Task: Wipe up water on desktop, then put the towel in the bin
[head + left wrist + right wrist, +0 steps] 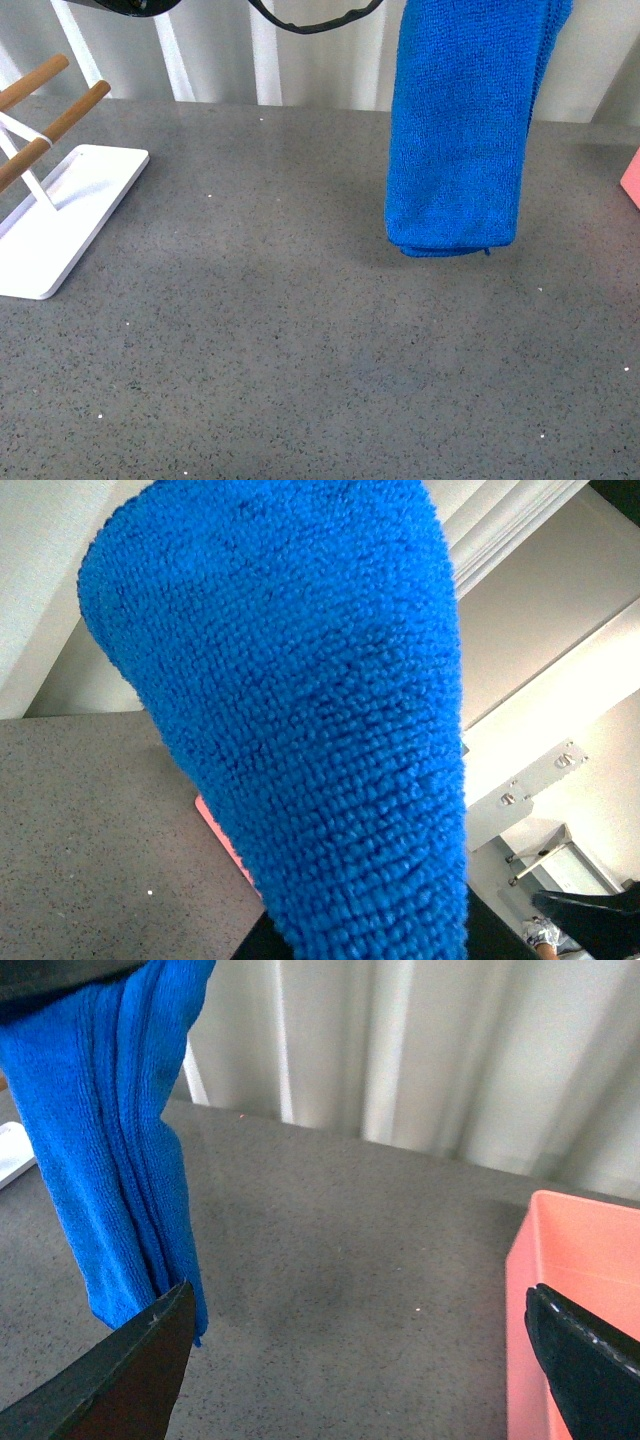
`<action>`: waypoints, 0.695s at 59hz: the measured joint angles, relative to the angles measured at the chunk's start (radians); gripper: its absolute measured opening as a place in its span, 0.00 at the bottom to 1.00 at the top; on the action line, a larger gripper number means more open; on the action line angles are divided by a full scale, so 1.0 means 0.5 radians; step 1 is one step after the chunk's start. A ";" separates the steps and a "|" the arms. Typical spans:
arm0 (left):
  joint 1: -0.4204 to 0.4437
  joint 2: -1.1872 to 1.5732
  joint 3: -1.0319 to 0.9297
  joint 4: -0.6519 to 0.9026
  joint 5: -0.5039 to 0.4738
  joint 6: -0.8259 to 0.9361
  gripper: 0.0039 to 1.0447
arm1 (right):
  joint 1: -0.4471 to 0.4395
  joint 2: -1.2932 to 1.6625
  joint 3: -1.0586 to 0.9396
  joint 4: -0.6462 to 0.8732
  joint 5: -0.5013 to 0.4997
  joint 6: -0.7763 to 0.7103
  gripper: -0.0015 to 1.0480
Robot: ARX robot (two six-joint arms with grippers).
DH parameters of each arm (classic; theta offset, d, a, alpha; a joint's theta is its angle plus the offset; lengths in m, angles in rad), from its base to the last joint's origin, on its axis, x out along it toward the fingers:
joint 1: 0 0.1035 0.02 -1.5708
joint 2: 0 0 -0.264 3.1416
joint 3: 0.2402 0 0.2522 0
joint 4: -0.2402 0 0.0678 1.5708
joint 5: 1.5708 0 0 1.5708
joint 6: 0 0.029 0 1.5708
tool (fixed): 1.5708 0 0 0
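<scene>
**Folded towel hung over the desktop, right gripper open beside it**

The bright blue, fluffy microfibre towel (455, 130) hung upright in thick folded layers. Its top ran out of the front view, and its lower end hung above the large, flat, dark-grey speckled stone-look desktop (300, 350).

The left wrist view was about half filled by the towel's looped pile, close to the lens. This hid most of the left gripper's fingers, but that gripper was clamped on the cloth. In the right wrist view a dark part sat at the towel's top, too cut off to identify.

The right gripper (357, 1300) was beside the towel with its two black fingers (120, 1380) spread wide apart and nothing between them. One fingertip was just beside the towel's lower end, and I could not tell whether they touched.

To the right of the towel, well apart from it, stood the salmon-pink straight-edged bin (632, 178). It showed as only a small corner in the front view and as a larger open corner in the right wrist view.

To the left of the towel, well apart, the flat white tray-base rack (60, 215) rested on the desktop with its wooden rods (60, 115) slanting upward. A black cable (315, 20) looped above and to the left of the towel.
</scene>
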 joint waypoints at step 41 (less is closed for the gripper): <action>-0.071 -0.025 0.027 0.013 -0.023 -0.137 0.06 | 0.667 1.043 0.272 0.480 -0.037 -0.431 0.93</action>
